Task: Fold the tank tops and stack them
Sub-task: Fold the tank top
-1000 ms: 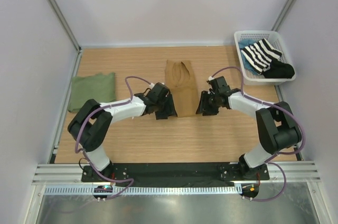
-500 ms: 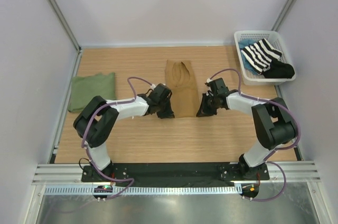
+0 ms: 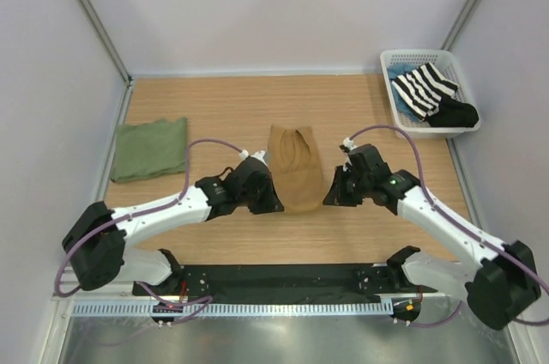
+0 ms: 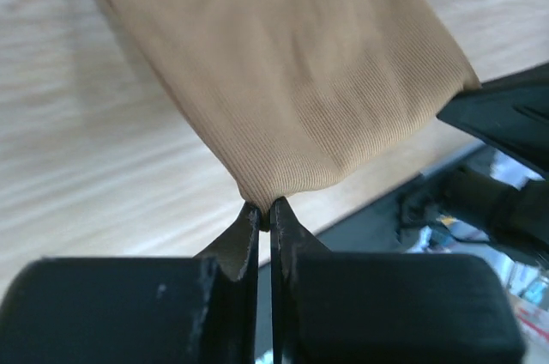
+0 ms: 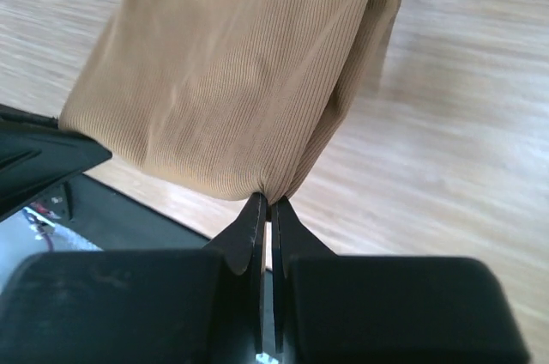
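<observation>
Basket (image 3: 416, 53) far right: striped garment (image 3: 425, 87) + black garment (image 3: 456, 113) inside; L gripper (image 4: 264, 214), R gripper (image 5: 266, 205) each clamp tan top (image 3: 294, 166).

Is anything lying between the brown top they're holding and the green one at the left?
Nothing loose shows. Only bare table lies between the tan top and the folded green top. The left arm's own purple cable arches over that stretch.
</observation>
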Motion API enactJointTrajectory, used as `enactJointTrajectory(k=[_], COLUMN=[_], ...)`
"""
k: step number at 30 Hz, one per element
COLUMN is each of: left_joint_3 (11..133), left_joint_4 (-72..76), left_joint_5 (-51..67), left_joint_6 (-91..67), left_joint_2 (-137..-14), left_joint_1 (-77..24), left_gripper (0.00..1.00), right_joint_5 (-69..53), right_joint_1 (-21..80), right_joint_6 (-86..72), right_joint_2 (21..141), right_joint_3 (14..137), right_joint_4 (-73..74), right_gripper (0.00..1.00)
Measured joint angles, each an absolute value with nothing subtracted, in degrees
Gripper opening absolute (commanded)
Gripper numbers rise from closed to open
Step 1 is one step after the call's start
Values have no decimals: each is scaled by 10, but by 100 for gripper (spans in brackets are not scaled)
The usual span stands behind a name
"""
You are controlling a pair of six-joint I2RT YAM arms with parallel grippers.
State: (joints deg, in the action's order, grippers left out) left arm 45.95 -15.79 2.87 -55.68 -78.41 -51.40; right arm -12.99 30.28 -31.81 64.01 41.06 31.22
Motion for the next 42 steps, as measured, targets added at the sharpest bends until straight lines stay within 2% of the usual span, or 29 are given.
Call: enactJointTrajectory(k=[6, 18, 26, 42], left_joint_3=[458, 458, 458, 458], left_joint_4=[-186, -216, -217, -189], left_joint_5=[31, 37, 27, 29], left_joint_6=[-584, -632, -668, -709], left_joint_2=[-709, -673, -651, -654], left_joint_1=[-548, -605, -648, -634], left_gripper=[1, 1, 1, 0], right_joint_5=[-123, -117, -112, -53], right_joint_1=[307, 314, 314, 314], right_joint_6=[-343, -362, -364, -357], right_joint_2=[530, 479, 462, 524], right_joint_3=[414, 465, 489, 533], right_joint_4=[387, 479, 503, 508], right_gripper=[1, 1, 1, 1])
